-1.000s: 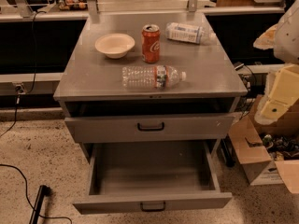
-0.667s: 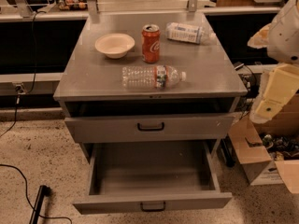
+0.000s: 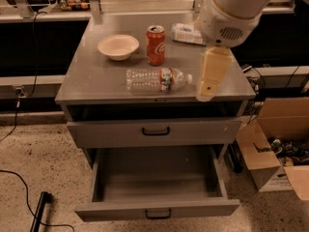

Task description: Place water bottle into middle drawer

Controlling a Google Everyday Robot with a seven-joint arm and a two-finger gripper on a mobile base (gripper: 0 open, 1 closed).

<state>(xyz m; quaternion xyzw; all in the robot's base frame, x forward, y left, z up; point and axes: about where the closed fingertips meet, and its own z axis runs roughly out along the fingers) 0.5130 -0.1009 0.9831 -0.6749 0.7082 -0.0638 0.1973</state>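
Water bottle [image 3: 157, 79]: clear ribbed plastic, white cap, lying sideways on matte grey cabinet top [image 3: 91, 79] | middle drawer [image 3: 193, 208]: shallow grey metal, pulled out | gripper [image 3: 210, 76]: cream, tapered, hanging just right of cap; opening cannot be told.

The arm [image 3: 231, 8] is no longer off to the right of the water bottle [image 3: 157, 79], beyond the edge of the tabletop [image 3: 96, 81]. It now reaches in over the tabletop's right part, its rounded white housing above and to the right of the water bottle. The pincer [image 3: 208, 81] now hangs just right of the water bottle's white cap, apart from it; before, it was well to the right, beside the cabinet. The arm now hides the right end of the wide-label bottle [image 3: 182, 33] lying behind the water bottle. The cardboard box [image 3: 277, 144] on the floor, far right of the water bottle, is now uncovered.
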